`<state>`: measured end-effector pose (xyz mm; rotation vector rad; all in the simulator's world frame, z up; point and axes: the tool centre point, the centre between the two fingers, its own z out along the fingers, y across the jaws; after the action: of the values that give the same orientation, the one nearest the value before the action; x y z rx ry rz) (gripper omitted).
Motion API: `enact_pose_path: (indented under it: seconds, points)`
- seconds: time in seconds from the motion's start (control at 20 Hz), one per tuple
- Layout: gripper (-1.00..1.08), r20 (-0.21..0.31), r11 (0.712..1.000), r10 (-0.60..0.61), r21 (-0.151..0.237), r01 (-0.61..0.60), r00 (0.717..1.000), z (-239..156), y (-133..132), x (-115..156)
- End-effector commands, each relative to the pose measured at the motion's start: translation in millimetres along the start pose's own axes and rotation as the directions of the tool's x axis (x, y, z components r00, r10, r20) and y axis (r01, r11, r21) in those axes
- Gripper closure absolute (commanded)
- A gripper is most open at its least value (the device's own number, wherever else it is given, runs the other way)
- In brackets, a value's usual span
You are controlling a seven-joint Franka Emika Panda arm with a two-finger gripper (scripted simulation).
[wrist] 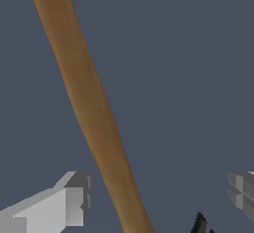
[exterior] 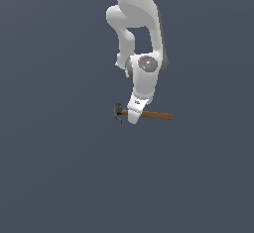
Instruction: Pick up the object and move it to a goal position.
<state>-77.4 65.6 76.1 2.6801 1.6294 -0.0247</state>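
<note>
Overhead, a flat slate-grey surface fills the whole exterior view, matte and without seam or mark. Down from the top centre of that frame hangs the white, smooth-shelled robot arm, its rounded links glossy like moulded plastic, with a darker grey band along one side and a round grey cap on the wrist joint near the middle of the frame.

Below the wrist, just under the frame's centre, sits the white two-fingered gripper, pointing down over a small claw hammer with a slim brown wooden handle and a dark grey metal head. The hammer lies nearly level in the exterior view, its handle running out toward the frame's right and its curved dark head poking out on the left of the gripper. The gripper covers the stretch of handle next to the head.

From the wrist view, the handle is a long, smooth, slightly swelling wooden shaft crossing the frame on a slant, rounded at its far end in the upper left. Two blocky pale grey fingers show at the lower left and lower right edges, with flat faceted pads. They stand wide apart, the handle between them and clear grey gaps on both sides, so the jaws are spread and not clamping anything. A sliver of the black head shows at the bottom edge.
</note>
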Motion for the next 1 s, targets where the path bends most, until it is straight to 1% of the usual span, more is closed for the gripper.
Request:
enact_pose_path:
  seconds: [0.0,0.2,0.45,0.95]
  points:
    - [-0.92,-0.005,0.998,-0.064,-0.002,0.064,0.998,2.9,-5.6,2.2]
    - [-0.92,-0.010,0.991,-0.137,-0.004,0.137,0.990,6.3,-12.3,4.8]
    - [-0.92,-0.014,0.982,-0.191,-0.007,0.191,0.981,8.8,-17.3,6.6]
    - [-0.92,-0.014,0.980,-0.200,-0.007,0.200,0.980,16.5,-18.4,6.8]
